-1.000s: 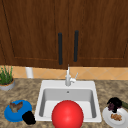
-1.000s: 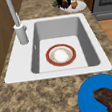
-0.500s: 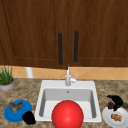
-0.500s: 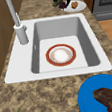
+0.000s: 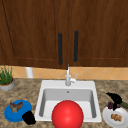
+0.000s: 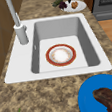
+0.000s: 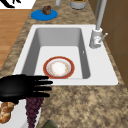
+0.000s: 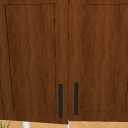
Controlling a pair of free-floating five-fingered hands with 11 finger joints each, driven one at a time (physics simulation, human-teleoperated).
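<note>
My right hand (image 7: 21, 86) hovers over the white plate (image 7: 15, 120) on the counter right of the sink, fingers straight and pointing toward the sink (image 7: 110, 75). It is open and holds nothing. Just below its fingers lies a bunch of purple grapes (image 7: 33, 107), with a piece of bread (image 7: 6, 110) beside it. The front view has the right hand (image 5: 115, 98) above the same plate (image 5: 110, 120). My left hand (image 5: 28, 117) hangs at the counter's front edge beside the blue plate (image 5: 11, 116), fingers loose.
A red bowl (image 6: 60, 55) with a white inside sits in the sink basin. The blue plate (image 6: 99, 94) carries a brown piece of meat (image 6: 108, 100). A green cucumber (image 6: 58, 1) lies by the white plate. Behind the basin stands the faucet (image 5: 68, 77), and a potted plant (image 5: 6, 80) at the far left.
The right hand has shifted slightly above the white plate. The left hand and the bowl stay where they were.
</note>
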